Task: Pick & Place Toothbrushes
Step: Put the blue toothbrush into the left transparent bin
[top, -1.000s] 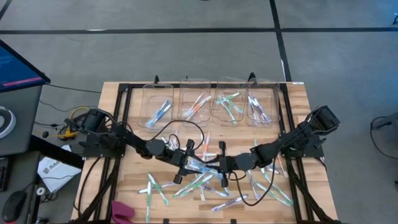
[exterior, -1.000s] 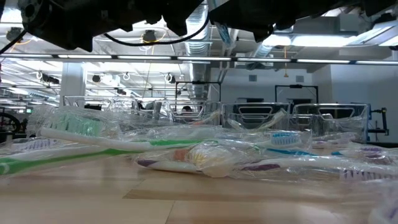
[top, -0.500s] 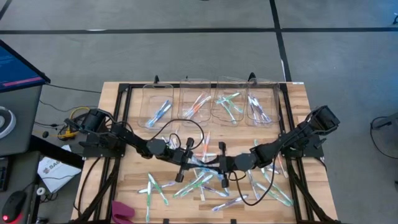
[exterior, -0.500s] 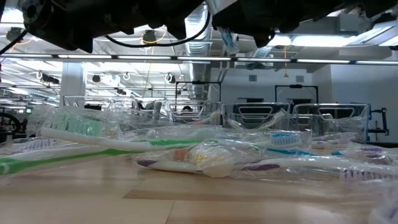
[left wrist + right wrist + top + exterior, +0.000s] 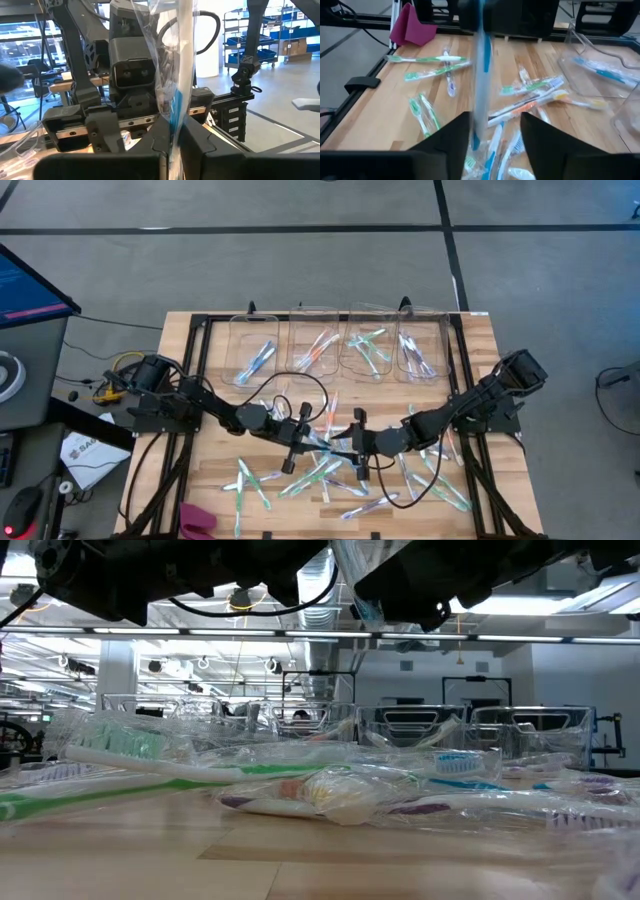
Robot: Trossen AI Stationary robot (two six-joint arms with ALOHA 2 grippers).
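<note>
A clear-wrapped toothbrush (image 5: 329, 442) with blue accents hangs in the air over the middle of the table, between my two grippers. My left gripper (image 5: 308, 439) comes from the table's left and is shut on it (image 5: 172, 145). My right gripper (image 5: 351, 446) faces it from the right. It is open (image 5: 495, 145), its fingers standing on either side of the toothbrush's other end (image 5: 480, 75). Many more toothbrushes (image 5: 330, 480) lie loose on the wooden table (image 5: 200, 470). My left gripper pinches one end of the wrapped toothbrush (image 5: 174, 127) between its two fingers. The fingers come about level from the table's left. The toothbrush runs on past the fingertips toward my right gripper. It is lifted clear of the table.
Several clear bins (image 5: 338, 345) stand in a row along the far edge, each with a few toothbrushes. A pink cloth (image 5: 195, 520) lies at the near left corner. A black frame (image 5: 190, 380) borders the table. Loose toothbrushes crowd the near half.
My left gripper has shut on the toothbrush that my right gripper held. My right gripper has then opened and rolled a little. Both hands have stayed where they were, and the toothbrush stays in the air between them.
</note>
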